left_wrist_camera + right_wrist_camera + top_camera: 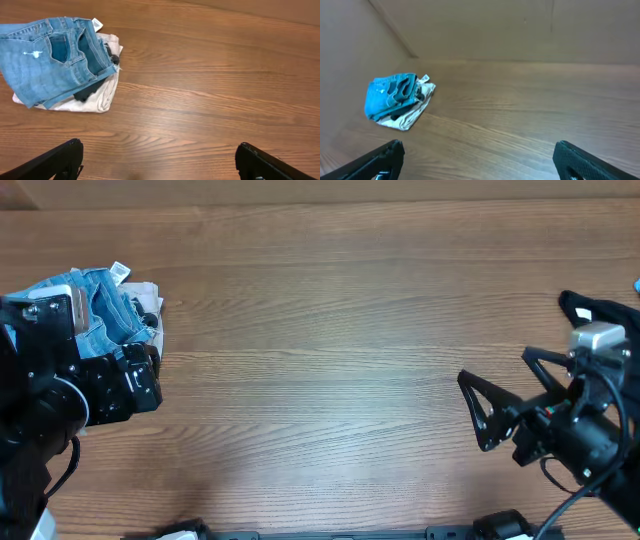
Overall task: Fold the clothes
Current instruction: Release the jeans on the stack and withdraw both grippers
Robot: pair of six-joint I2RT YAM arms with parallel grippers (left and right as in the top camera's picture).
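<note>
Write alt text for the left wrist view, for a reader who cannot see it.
Folded light-blue jeans lie atop a beige garment, a black garment showing between them, at the upper left of a wooden table. The left gripper stands open and empty, its fingers in the bottom corners.

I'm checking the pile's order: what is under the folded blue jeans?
Under the jeans a beige garment shows along the edges, with a strip of black fabric between them. How far either extends beneath the denim, or whether more lies there, is covered.
</note>
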